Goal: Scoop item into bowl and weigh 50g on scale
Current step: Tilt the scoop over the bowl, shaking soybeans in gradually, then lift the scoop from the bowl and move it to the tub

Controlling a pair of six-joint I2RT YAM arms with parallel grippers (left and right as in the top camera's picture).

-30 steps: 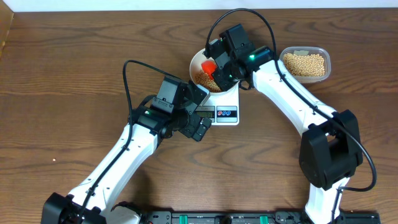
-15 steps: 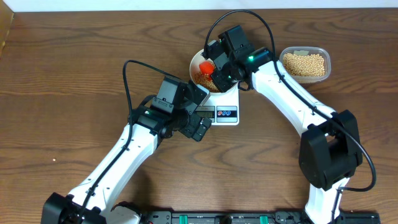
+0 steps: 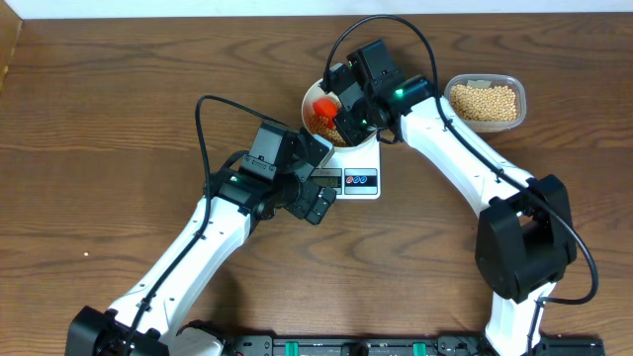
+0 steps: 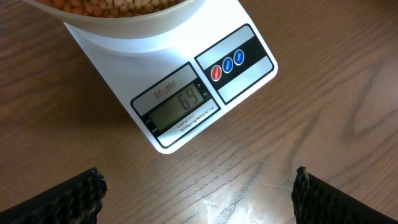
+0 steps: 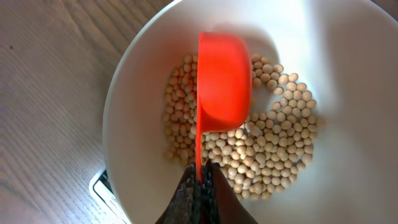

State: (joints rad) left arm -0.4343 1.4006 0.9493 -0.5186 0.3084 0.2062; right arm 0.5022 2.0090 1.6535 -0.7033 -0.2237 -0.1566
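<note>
The white bowl (image 5: 323, 62) stands on the white scale (image 4: 249, 68), whose display (image 4: 180, 106) reads 69. Tan beans (image 5: 280, 143) cover the bowl's bottom. My right gripper (image 5: 200, 177) is shut on the thin handle of an orange scoop (image 5: 224, 81), which hangs turned on its side just over the beans in the bowl. From overhead the scoop (image 3: 322, 106) shows at the bowl's left half under the right gripper (image 3: 346, 107). My left gripper (image 4: 199, 193) is open and empty, held over bare wood just in front of the scale (image 3: 361, 180).
A clear plastic tub (image 3: 485, 101) full of the same beans stands at the right of the bowl, near the table's back edge. The right arm reaches across between tub and scale. Brown wooden tabletop (image 3: 119, 119) stretches to the left.
The scoop has shifted a little to the left inside the bowl, carried by the right gripper. The left arm has stayed still.
</note>
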